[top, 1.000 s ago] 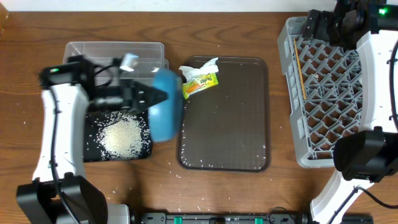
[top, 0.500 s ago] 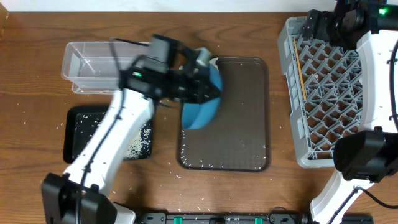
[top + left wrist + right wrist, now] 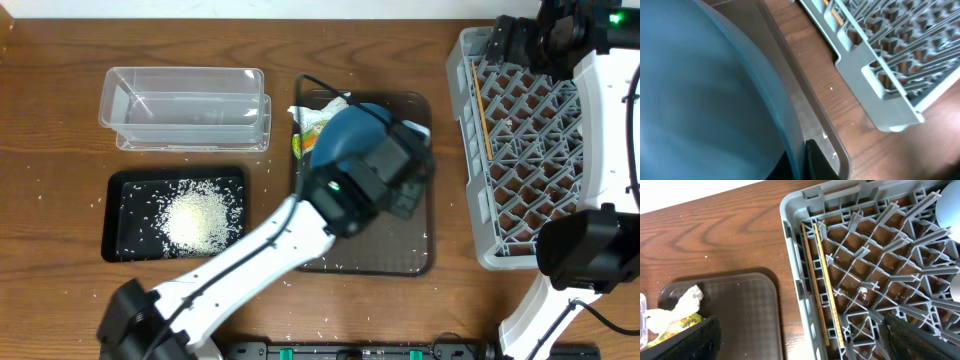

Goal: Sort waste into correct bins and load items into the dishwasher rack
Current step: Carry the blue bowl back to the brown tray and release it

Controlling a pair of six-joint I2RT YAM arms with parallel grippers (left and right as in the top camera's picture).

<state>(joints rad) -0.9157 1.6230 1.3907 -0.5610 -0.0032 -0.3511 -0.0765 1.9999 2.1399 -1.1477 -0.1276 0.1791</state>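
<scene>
My left gripper (image 3: 372, 150) (image 3: 802, 159) is shut on the rim of the dark-blue bowl (image 3: 345, 132) (image 3: 700, 90) and holds it over the brown serving tray (image 3: 400, 250). The white rice (image 3: 200, 220) lies heaped in the black tray (image 3: 115, 215). The clear tub (image 3: 185, 95) is empty. The napkin (image 3: 318, 103) and the snack wrapper (image 3: 303, 140) lie at the serving tray's back left, partly hidden by the bowl. Chopsticks (image 3: 483, 105) (image 3: 820, 280) lie in the grey rack (image 3: 520, 150) (image 3: 875, 260). My right gripper (image 3: 530, 35) (image 3: 805, 340) is open and empty above the rack's back left corner.
Loose rice grains are scattered on the wood round the black tray and at the serving tray's front. The rack's near corner (image 3: 890, 100) shows to the right of the bowl. Pale rounded shapes (image 3: 949, 205) sit in the rack at the right edge.
My left arm has swung the bowl from over the black tray rightward to above the serving tray. The rice stays in the black tray. The right arm has not moved.
</scene>
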